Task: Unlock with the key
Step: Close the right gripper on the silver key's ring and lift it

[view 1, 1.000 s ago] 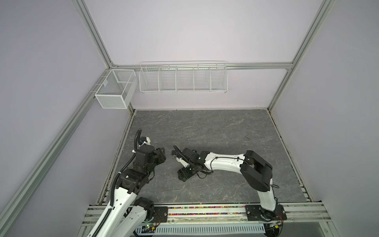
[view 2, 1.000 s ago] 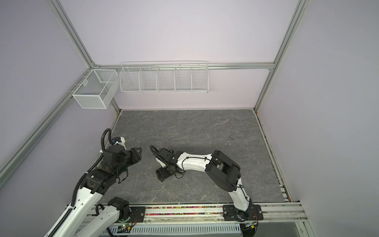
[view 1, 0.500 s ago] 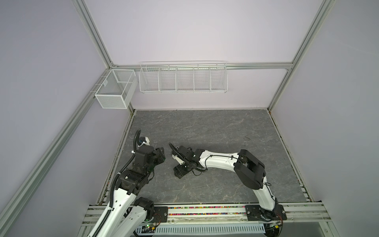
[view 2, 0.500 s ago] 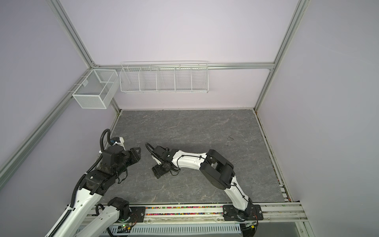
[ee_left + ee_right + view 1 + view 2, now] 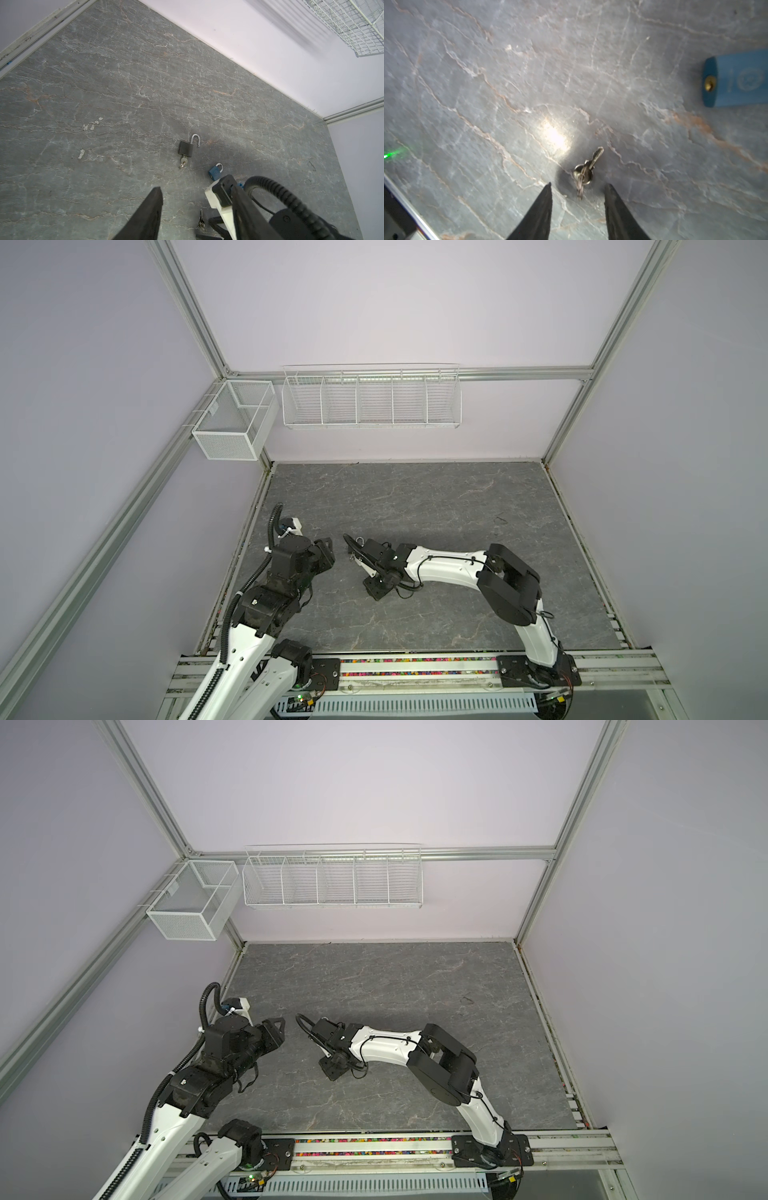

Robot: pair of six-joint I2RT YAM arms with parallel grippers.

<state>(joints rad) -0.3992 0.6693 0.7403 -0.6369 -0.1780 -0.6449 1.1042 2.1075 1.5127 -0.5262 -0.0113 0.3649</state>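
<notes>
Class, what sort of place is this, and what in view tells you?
Likely a robot test cell: two arms bolted to a rail, aluminium frame with plain walls, padlocks and a key laid out.

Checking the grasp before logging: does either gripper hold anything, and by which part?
Nothing is held. The right gripper has open jaws flanking the key, which lies ungripped on the table. The left gripper is open and empty.

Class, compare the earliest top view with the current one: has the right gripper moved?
Yes, slightly. In a top view the right gripper has shifted left, toward the rail along the table's left edge.
</notes>
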